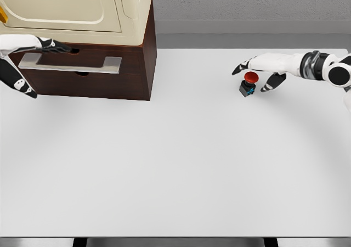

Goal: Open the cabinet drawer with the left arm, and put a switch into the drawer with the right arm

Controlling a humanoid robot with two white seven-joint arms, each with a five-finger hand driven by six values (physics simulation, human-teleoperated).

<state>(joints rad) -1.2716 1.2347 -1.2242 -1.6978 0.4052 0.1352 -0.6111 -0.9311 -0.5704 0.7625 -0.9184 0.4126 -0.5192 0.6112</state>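
Head view shows the red-capped switch (248, 84) just beneath the right robot hand (262, 71), its fingers spread, gripping nothing.

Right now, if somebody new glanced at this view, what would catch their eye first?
Probably the red-capped switch at the table's right rear, with the right hand spread over it, not yet closed on it. Next, the dark wooden cabinet at the rear left, its drawer looking shut, and the left hand at the left end of the metal handle.
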